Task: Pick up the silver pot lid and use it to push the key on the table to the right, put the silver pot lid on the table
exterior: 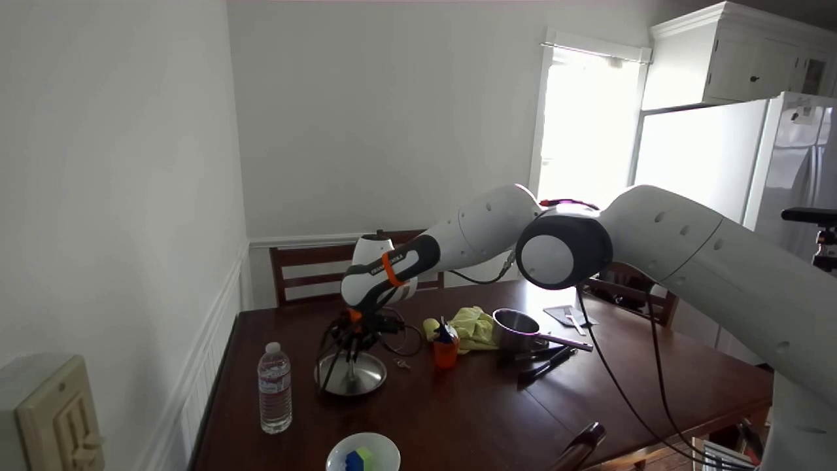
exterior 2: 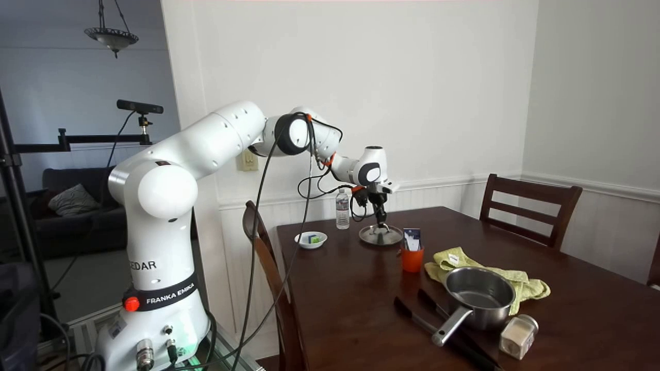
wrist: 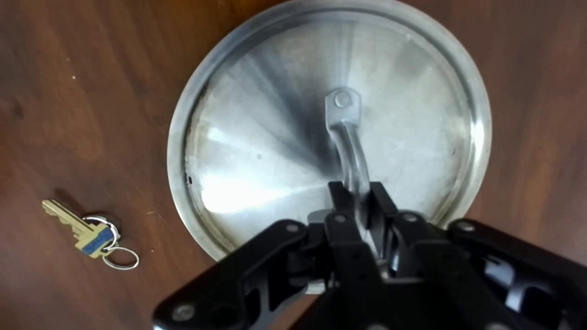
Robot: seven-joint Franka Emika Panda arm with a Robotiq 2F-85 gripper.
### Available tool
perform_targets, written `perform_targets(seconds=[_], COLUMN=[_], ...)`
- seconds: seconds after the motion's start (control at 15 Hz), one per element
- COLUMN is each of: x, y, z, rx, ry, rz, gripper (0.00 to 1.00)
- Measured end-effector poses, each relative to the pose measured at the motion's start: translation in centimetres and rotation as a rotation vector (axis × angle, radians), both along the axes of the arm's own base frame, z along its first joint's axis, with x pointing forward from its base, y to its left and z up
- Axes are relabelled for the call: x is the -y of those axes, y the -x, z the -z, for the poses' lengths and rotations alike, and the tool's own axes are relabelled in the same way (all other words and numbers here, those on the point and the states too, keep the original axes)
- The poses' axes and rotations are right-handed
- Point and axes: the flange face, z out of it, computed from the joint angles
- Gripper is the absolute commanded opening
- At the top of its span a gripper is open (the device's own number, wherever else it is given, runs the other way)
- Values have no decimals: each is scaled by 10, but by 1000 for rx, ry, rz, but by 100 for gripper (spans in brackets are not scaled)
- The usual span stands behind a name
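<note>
The silver pot lid (wrist: 275,137) fills the middle of the wrist view, over the dark brown table (exterior: 458,418). It also shows in both exterior views (exterior: 366,381) (exterior 2: 371,238). My gripper (wrist: 358,190) is shut on the lid's arched metal handle, one finger on each side. The fingers hide the handle's near end. The lid looks level, at or very near the table top; I cannot tell whether it touches. The key (wrist: 94,237), brass with a blue mark and rings, lies left of the lid in the wrist view, apart from it. It shows small in an exterior view (exterior: 401,364).
An orange cup (exterior: 445,354) with items in it stands near the key. Beyond are a yellow-green cloth (exterior 2: 533,288), a steel saucepan (exterior 2: 479,304), dark utensils (exterior 2: 412,314) and a shaker (exterior 2: 518,337). A water bottle (exterior: 274,392) and white bowl (exterior: 389,451) stand near the lid.
</note>
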Motion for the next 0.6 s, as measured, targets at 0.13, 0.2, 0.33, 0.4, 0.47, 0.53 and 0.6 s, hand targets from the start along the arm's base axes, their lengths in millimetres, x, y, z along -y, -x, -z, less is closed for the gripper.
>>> perform_targets(seconds=[0.13,0.2,0.33,0.4,0.47,0.53,0.6], x=[-1,-1,0,1,0,-5,-13], y=[1,2,1,0,-2,-3,-3], z=[7,9,8,5,-2,-14,-28], rx=[-9,-11,-9,0,15,36,57], ry=[0,0,2,3,2,-1,-7], rz=[2,4,7,8,4,-26,-80], gripper=[53,61,76,82,90,96,78])
